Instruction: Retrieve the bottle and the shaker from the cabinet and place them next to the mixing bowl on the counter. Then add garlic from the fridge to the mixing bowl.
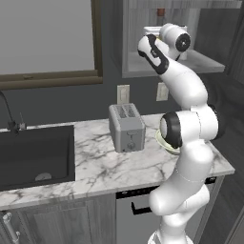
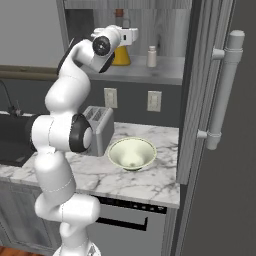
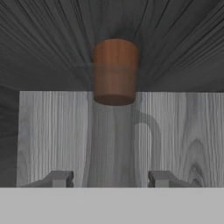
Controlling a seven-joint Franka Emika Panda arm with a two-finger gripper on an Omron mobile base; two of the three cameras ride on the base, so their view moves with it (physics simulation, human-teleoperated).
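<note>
No readable text, label, brand, number or sign appears on anything in these views.

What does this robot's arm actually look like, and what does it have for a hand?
The arm is a chain of smooth, rounded glossy white segments joined by dark, nearly black rings and round caps. No loose cables show. Its hand is a white block ending in a gripper of two small, blocky grey fingertips.
</note>
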